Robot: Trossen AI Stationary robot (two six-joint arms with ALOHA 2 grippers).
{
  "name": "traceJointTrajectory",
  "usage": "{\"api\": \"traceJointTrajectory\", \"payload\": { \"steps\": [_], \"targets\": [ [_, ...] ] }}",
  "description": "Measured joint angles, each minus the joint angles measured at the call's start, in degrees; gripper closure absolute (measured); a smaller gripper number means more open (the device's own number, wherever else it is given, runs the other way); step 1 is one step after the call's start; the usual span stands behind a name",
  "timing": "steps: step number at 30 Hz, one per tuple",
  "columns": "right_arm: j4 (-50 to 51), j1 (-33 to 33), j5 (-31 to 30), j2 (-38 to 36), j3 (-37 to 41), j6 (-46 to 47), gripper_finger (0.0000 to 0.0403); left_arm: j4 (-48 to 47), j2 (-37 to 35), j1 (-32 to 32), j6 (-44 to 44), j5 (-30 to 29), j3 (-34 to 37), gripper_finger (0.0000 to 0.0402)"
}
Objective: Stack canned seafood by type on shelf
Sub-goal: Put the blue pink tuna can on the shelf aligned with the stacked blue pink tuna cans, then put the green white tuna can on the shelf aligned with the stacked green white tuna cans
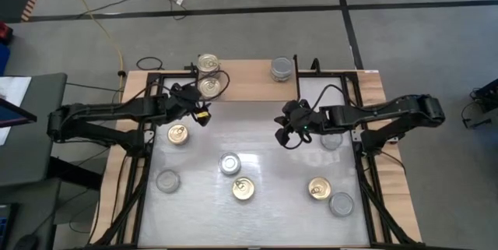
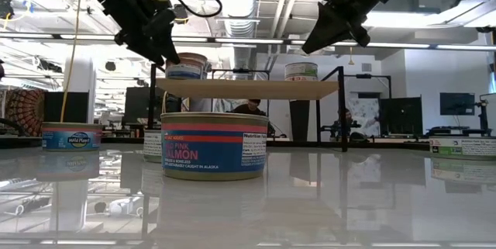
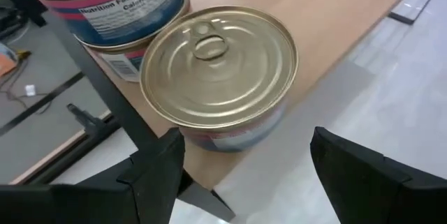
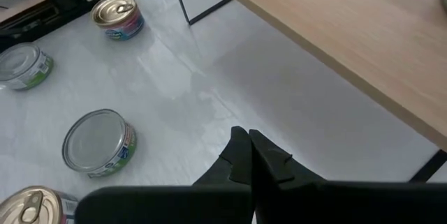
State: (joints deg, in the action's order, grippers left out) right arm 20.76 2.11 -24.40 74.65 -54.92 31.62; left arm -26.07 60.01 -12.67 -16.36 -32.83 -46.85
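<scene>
The left gripper [image 1: 199, 103] is held with its fingers spread apart, gripping nothing, just off the front edge of the shelf [image 1: 249, 79] near its left end. A gold-lidded can [image 3: 218, 77] stands on the shelf directly ahead of the open fingers, upright, close to that front edge, with a further gold-lidded stack [image 1: 208, 64] right behind it toward the back edge. No long axis is offered by a round tin, so any approach is judged to turn only on centring the can between the fingers.

The right gripper [image 1: 289, 129] is held above the tabletop [image 1: 272, 180], in front of the shelf's right half, its fingers pressed together and empty. A silver-lidded can [image 1: 283, 68] sits on the shelf beyond it, and a silver-lidded can [image 1: 331, 139] lies on the tabletop to its right.

The can's nearness to the shelf edge is shown by the left wrist view and the high view; the heights of the tins on the shelf and both grippers' height above it are shown only by the low view.
</scene>
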Motion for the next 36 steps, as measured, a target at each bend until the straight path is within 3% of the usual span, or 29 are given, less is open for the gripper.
{"api": "traceJointTrajectory", "payload": {
  "steps": [12,21,28,36],
  "targets": [
    [-0.4,0.0,0.0,0.0,0.0,0.7,0.0387,-0.3,-0.1,0.1,-0.5,0.5,0.0,0.0105],
    [-0.3,0.8,0.1,-0.6,-0.1,3.0,0.0387,-0.5,-3.5,4.0,-4.1,1.3,0.1,0.0105],
    [0.4,3.9,0.1,-1.3,-0.1,7.7,0.0387,-0.4,-9.3,10.9,-9.4,0.7,0.1,0.0105],
    [6.3,10.8,-1.7,-1.3,-0.1,19.0,0.0387,-0.9,-7.6,26.7,-17.5,-9.3,0.1,0.0105]
  ]
}}
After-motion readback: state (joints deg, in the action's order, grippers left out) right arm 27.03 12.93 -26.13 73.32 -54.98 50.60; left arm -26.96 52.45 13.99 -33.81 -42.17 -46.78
